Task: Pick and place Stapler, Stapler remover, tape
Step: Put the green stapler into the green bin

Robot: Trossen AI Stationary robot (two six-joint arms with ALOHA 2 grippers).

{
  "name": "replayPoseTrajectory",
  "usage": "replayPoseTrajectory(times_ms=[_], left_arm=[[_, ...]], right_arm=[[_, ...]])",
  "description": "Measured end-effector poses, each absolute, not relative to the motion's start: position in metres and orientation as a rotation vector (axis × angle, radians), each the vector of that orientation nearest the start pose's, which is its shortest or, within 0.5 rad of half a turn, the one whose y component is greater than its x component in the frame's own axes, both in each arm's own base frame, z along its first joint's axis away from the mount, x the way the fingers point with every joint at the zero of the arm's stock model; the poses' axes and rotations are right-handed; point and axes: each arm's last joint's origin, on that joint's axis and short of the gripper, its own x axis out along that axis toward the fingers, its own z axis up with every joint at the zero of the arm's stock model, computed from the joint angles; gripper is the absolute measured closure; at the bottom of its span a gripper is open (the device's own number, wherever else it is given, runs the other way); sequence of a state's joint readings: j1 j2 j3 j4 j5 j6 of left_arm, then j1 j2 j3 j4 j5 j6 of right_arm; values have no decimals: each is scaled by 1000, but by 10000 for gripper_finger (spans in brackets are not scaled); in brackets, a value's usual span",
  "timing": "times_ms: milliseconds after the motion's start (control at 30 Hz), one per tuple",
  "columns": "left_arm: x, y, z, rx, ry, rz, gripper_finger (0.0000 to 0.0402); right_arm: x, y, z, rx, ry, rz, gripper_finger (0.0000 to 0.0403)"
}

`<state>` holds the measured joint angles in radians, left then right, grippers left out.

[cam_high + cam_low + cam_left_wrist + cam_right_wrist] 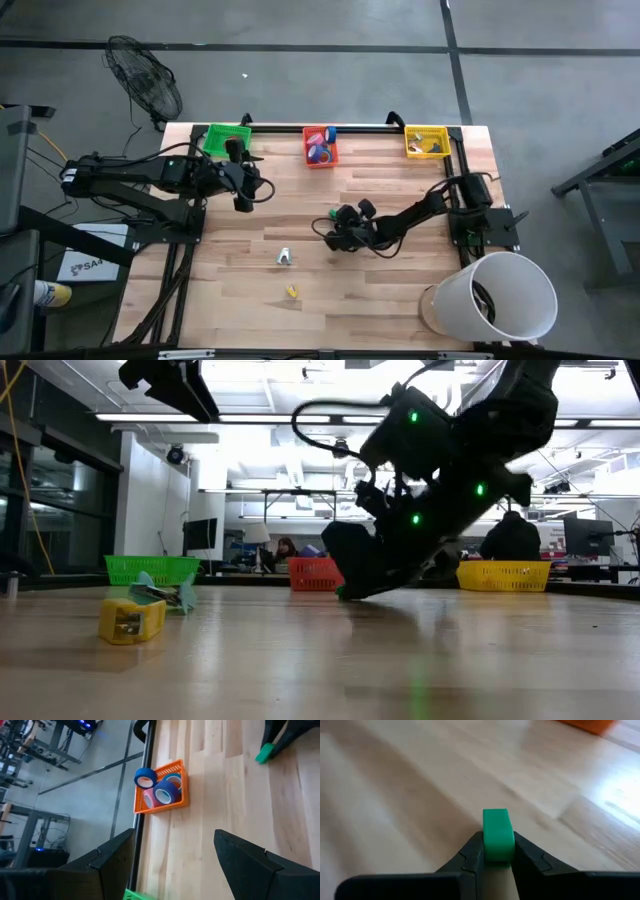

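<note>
My right gripper [497, 857] is low over the middle of the table [330, 230], shut on a small green stapler [497, 832]. The left wrist view shows the stapler [263, 754] too. A yellow stapler [130, 620] and a pale stapler remover [165, 595] lie on the table nearer the front [291, 291] [285, 257]. Blue and pink tape rolls [162, 792] lie in the orange bin [320, 158] at the far edge. My left gripper [175, 865] hangs open, high over the far left [243, 200], with nothing between its fingers. My right gripper pinches the green stapler's two long sides [490, 851] between its two fingertips, at its rear end. Its front end sticks out ahead of the fingers. The fingers [350, 575] slant down from the table's right side. Whether the stapler is clear of the tabletop does not show.
A green bin [228, 140] and a yellow bin [427, 142] flank the orange one along the far edge. A white bucket [495, 295] stands at the near right corner. Bare wood lies between the grippers and the bins.
</note>
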<state>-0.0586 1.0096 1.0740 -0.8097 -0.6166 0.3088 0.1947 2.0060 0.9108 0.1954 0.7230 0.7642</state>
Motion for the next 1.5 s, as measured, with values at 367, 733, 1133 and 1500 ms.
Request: replayPoseTrajectory(times_ms=[367,733,1133,1500], left_arm=[[194,4,347,666,732,334,134],[211,1,365,888,544,260,134],[259,-5,367,1155,331,181,134],[291,-10,355,1194,219,121,134]], right_arm=[[356,22,163,447,513,-359,340],[325,-18,268,522,216,-94,339],[297,-20,314,473,68,16,336],[295,-17,318,474,61,114,337]])
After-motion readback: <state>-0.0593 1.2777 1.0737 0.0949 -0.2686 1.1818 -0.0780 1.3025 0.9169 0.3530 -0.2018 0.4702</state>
